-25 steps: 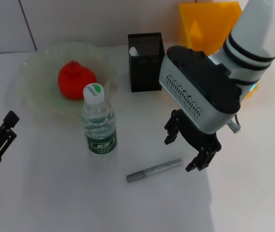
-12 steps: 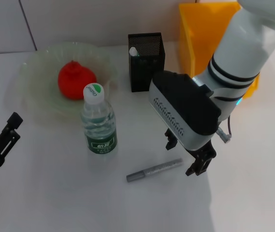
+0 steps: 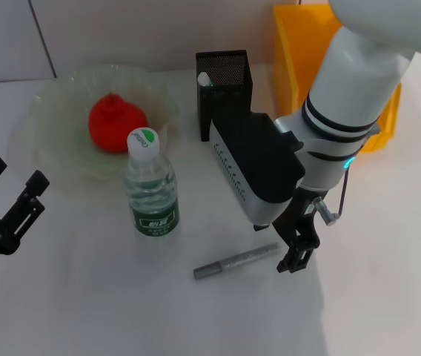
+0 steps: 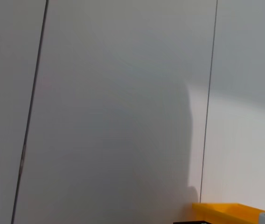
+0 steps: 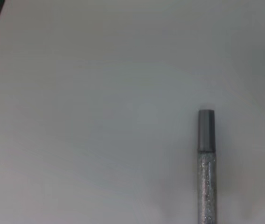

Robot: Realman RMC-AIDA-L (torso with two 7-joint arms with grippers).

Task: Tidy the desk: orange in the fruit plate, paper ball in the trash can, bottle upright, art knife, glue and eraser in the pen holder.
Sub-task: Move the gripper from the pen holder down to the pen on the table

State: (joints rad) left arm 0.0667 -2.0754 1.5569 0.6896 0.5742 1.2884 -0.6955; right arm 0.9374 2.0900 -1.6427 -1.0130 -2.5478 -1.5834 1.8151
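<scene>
The orange [image 3: 114,122] lies in the pale green fruit plate [image 3: 51,152] at the back left. In front of it the bottle [image 3: 151,189] stands upright. A slim grey pen-shaped stick [image 3: 236,261] with a dark cap [image 5: 206,130] lies on the table; whether it is the art knife or the glue I cannot tell. My right gripper [image 3: 277,251] hangs open right over the stick's right end, one finger hidden behind the wrist. The pen holder [image 3: 225,85] holds a white item [image 3: 204,78]. The trash can [image 3: 307,44] stands at the back right. Paper ball and eraser are out of view.
My left gripper [image 3: 14,176] is parked open at the table's left edge, well away from the bottle. The left wrist view shows mainly a grey wall, with the trash can rim [image 4: 226,207] low in it.
The right arm has swung left and turned, bringing its gripper from beside the stick's right end to over it. The left gripper has drifted slightly right.
</scene>
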